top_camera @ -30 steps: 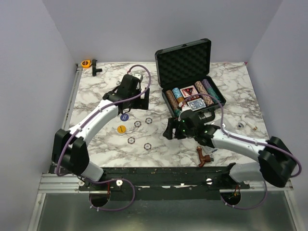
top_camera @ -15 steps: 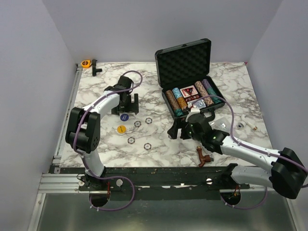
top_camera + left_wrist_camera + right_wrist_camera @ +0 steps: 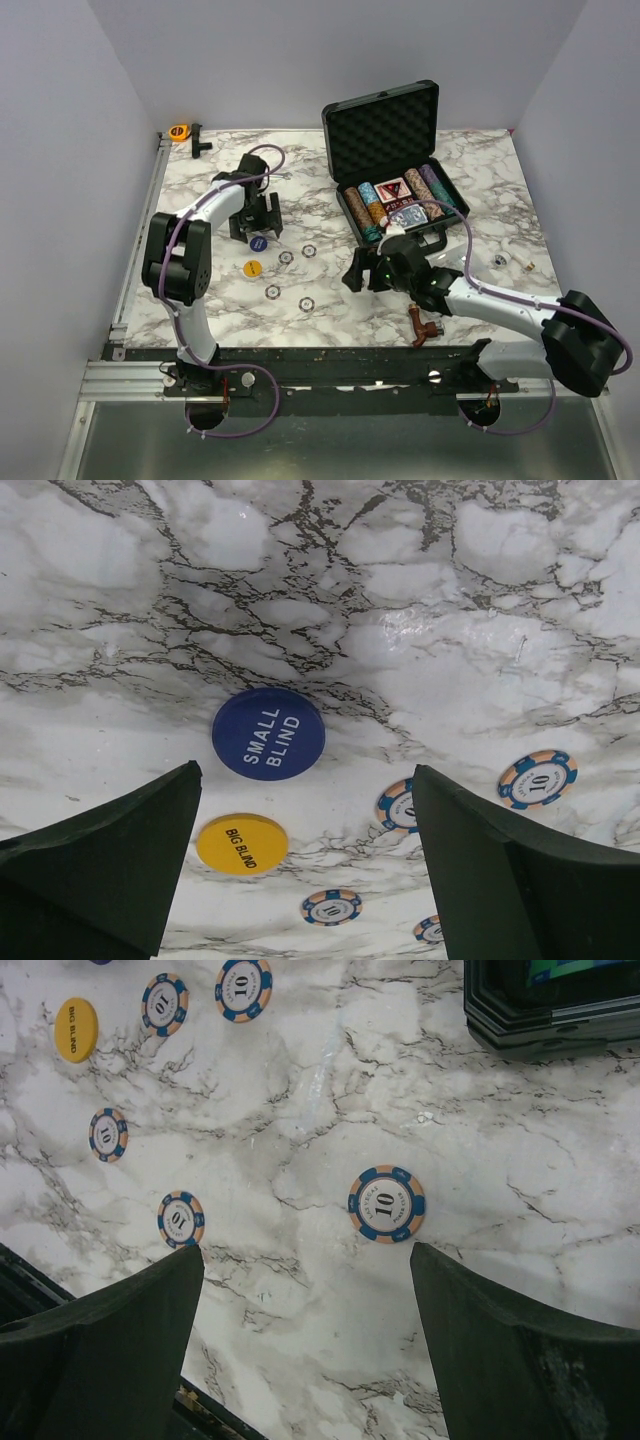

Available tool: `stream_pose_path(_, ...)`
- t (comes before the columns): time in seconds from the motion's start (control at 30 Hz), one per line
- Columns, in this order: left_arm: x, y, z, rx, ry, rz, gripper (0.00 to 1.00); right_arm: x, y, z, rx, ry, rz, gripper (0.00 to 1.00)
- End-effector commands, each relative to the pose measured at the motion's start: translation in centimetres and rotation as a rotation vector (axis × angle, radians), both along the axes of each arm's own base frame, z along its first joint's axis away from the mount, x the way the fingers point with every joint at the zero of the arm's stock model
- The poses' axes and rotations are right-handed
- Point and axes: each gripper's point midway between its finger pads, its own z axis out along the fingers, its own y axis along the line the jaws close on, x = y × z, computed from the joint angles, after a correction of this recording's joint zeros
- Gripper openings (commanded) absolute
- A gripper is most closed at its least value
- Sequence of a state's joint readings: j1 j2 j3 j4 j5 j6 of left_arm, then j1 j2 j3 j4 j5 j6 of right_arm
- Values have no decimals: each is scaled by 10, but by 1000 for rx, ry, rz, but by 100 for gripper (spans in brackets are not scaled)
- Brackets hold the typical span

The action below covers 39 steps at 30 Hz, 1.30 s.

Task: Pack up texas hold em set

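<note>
The black briefcase (image 3: 385, 125) stands open at the back right, its lower half holding rows of striped chips and the red and blue card decks (image 3: 400, 205). A blue "SMALL BLIND" disc (image 3: 268, 733) and a yellow "BIG BLIND" disc (image 3: 241, 843) lie on the marble, with several blue-and-tan "10" chips (image 3: 540, 778) near them. My left gripper (image 3: 305, 777) is open and empty, hovering just behind the blue disc (image 3: 258, 243). My right gripper (image 3: 307, 1250) is open and empty above one chip (image 3: 387, 1204), in front of the case corner (image 3: 550, 1010).
A brown pipe fitting (image 3: 425, 325) lies near the front edge by the right arm. An orange tape measure (image 3: 179, 131) and a black part (image 3: 198, 142) sit at the back left corner. Small metal bits (image 3: 500, 260) lie right of the case.
My left arm has folded back and its gripper has moved nearer and left, over the blue disc. My right gripper has shifted slightly in front of the case.
</note>
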<state>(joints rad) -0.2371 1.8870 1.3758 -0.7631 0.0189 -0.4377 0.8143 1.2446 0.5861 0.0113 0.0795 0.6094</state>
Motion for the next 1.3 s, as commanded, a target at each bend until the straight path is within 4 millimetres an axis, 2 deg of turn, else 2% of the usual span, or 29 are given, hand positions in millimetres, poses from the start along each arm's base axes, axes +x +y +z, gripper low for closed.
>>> stream_pose_path(0.0, 1, 5, 24, -20, -83, 106, 85, 8, 18, 9, 33, -20, 49, 87)
stream_pose_path(0.1, 6, 11, 53, -28, -212, 143, 86, 8, 37, 7, 55, 6, 116, 87)
stream_pose_path(0.3, 10, 31, 130, -11, -501, 174, 93, 32, 85, 7, 36, -10, 181, 87)
stream_pose_path(0.4, 7, 37, 178, -26, -665, 169, 95, 52, 122, 11, 42, -45, 210, 87)
stream_pose_path(0.5, -7, 39, 222, -70, -816, 160, 97, 72, 166, 18, 103, -56, 241, 80)
stream_pose_path(0.67, -35, 35, 270, -153, -983, 118, 98, 85, 236, 6, 208, -23, 358, 68)
stream_pose_path(0.77, -44, 34, 285, -172, -1033, 93, 99, 100, 266, -2, 218, -28, 385, 61)
stream_pose_path(0.9, -51, 32, 293, -194, -1050, 89, 99, 114, 285, -12, 221, -40, 400, 51)
stream_pose_path(1.1, -56, 22, 300, -246, -1056, 47, 99, 119, 304, -27, 228, -30, 441, 40)
stream_pose_path(1.27, -55, 15, 298, -277, -1038, 22, 98, 121, 309, -46, 213, 0, 456, 39)
